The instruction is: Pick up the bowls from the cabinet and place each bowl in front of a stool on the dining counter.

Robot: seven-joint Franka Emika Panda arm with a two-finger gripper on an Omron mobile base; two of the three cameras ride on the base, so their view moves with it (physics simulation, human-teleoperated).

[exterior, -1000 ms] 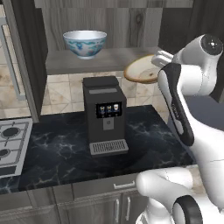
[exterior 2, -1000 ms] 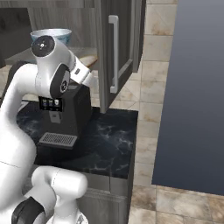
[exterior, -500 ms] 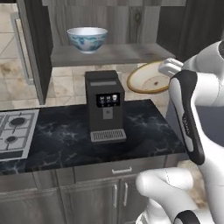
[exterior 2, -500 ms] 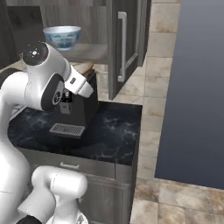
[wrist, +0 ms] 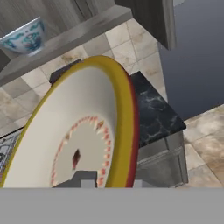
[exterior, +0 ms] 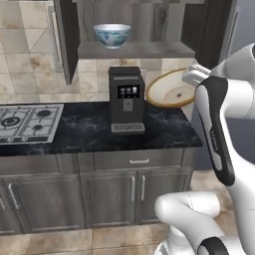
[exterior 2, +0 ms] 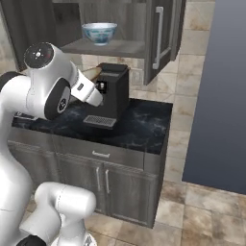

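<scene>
My gripper [exterior: 193,76] is shut on the rim of the cream bowl [exterior: 171,90], the one with a yellowish rim and reddish inner marks. The bowl hangs tilted on edge above the black worktop, just right of the coffee machine. In the hand view the cream bowl [wrist: 83,140] stands close up, its rim between my gripper [wrist: 111,183] fingers. A sliver of the cream bowl [exterior 2: 91,73] peeks out behind my arm. The white bowl with blue flowers [exterior: 112,34] [exterior 2: 99,32] [wrist: 24,37] sits upright on the cabinet shelf [exterior: 149,50] [exterior 2: 126,47]. The dining counter and stools are out of view.
A black coffee machine [exterior: 127,99] [exterior 2: 111,93] stands on the black-topped counter [exterior: 164,130] under the shelf. A gas hob [exterior: 27,119] lies at the left. The cabinet door [exterior 2: 161,33] hangs open at the right. Tiled floor [exterior 2: 206,202] lies to the right.
The cream bowl has left the shelf in my grip and come down beside the coffee machine. The whole scene has shifted and shrunk, so the base has moved away from the cabinet.
</scene>
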